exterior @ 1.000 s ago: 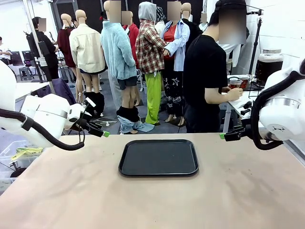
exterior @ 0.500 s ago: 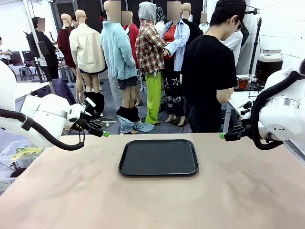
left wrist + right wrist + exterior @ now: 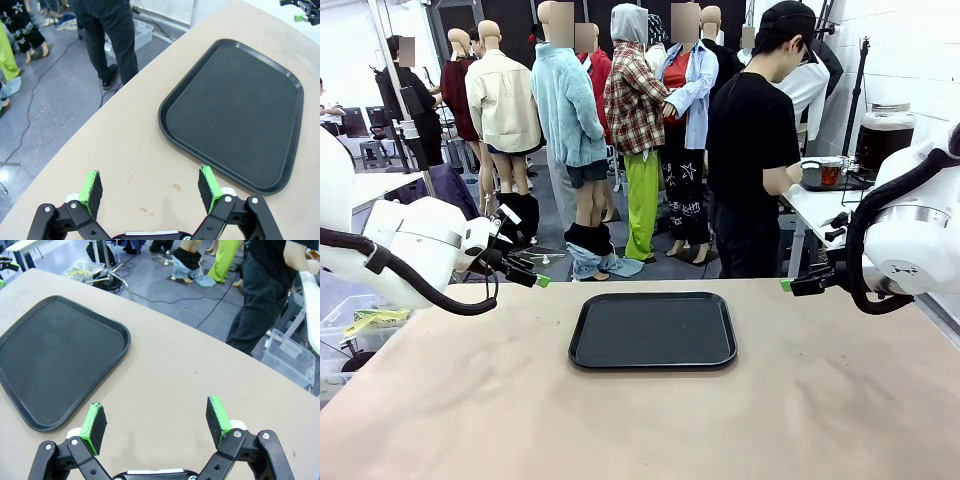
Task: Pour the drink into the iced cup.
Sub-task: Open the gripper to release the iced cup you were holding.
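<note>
Since half a second ago the person (image 3: 752,150) has turned further toward the side table (image 3: 820,210) at the far right and now has an arm out toward a small cup (image 3: 829,172) with reddish-brown drink in it, which sits on that table. Beside it stands the big glass jar (image 3: 886,135) with its metal lid on, the drink inside looking almost black and filling most of it.

On my table (image 3: 640,420) the black tray (image 3: 653,330) lies flat near the middle with nothing on it.

I see my left gripper (image 3: 150,186) hanging over the table edge just beside the tray, fingers spread wide and gripping nothing. My right gripper (image 3: 157,426) sits on the tray's other side, likewise spread apart with nothing between the green pads (image 3: 218,421).
</note>
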